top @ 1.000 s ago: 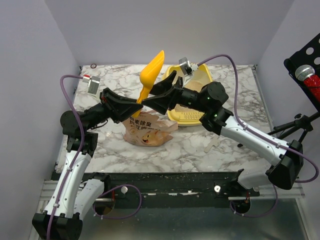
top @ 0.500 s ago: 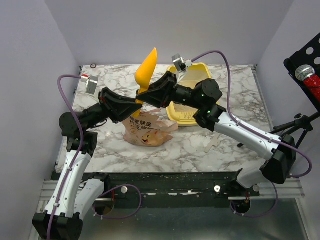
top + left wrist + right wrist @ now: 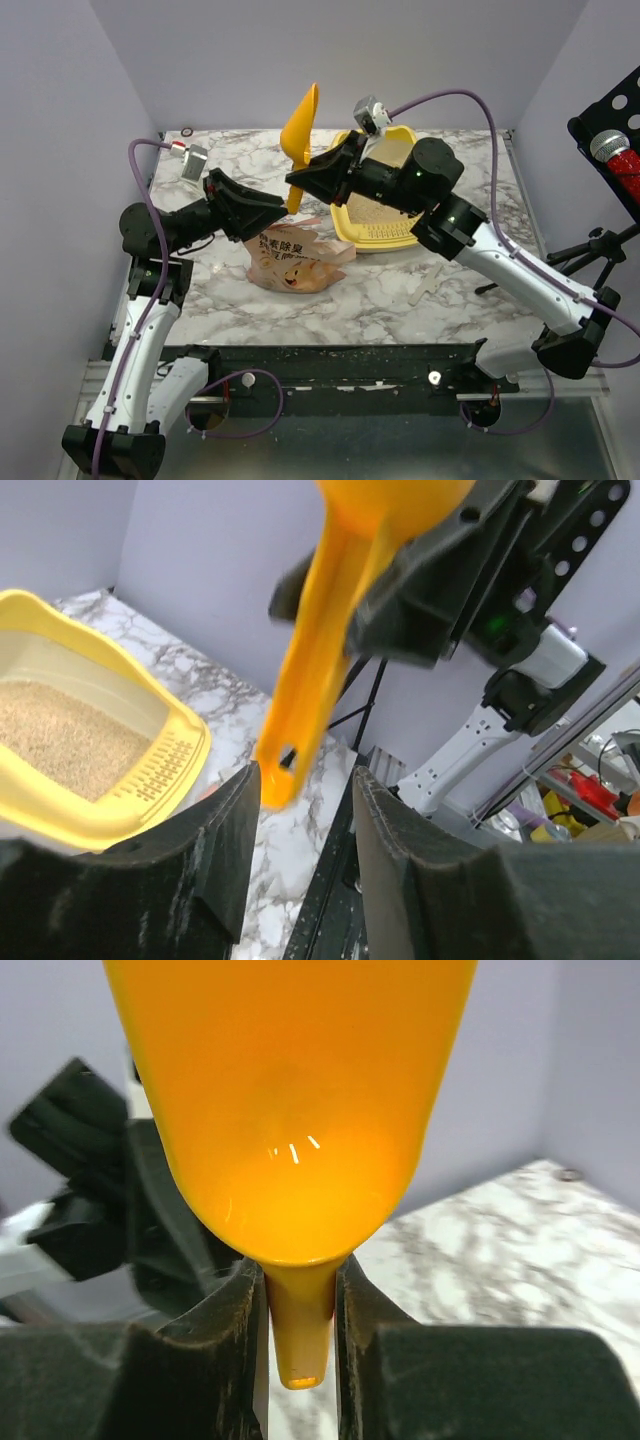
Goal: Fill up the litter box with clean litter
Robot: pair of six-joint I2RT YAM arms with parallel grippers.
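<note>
The large yellow plastic litter box (image 3: 386, 238) sits flat on the worktop, right of centre and close to the far edge. Its long axis appears to run from far edge to near edge, with the slotted lip at the near end. Fine beige clean litter (image 3: 52, 732) covers its floor. In the top view the right arm crosses over the tray and hides much of its middle and left rim. The left wrist view cuts off its far end.

Just left of the box, the right gripper (image 3: 300, 1305) is clamped on the thin handle of a small orange plastic scoop (image 3: 300, 124). The scoop is held up in the air, bowl uppermost and handle pointing down. The left gripper (image 3: 305, 830) is beneath it with its fingers apart. The handle's tip is just at the gap, but whether it touches either finger cannot be told.

A crumpled pinkish-tan plastic bag (image 3: 296, 260) with dark printed characters lies between the box and the near edge, left of centre.

The worktop (image 3: 480, 190) is white marble with grey veins, enclosed by plain pale walls. A black stand (image 3: 608, 120) is cut off beyond its right edge.
</note>
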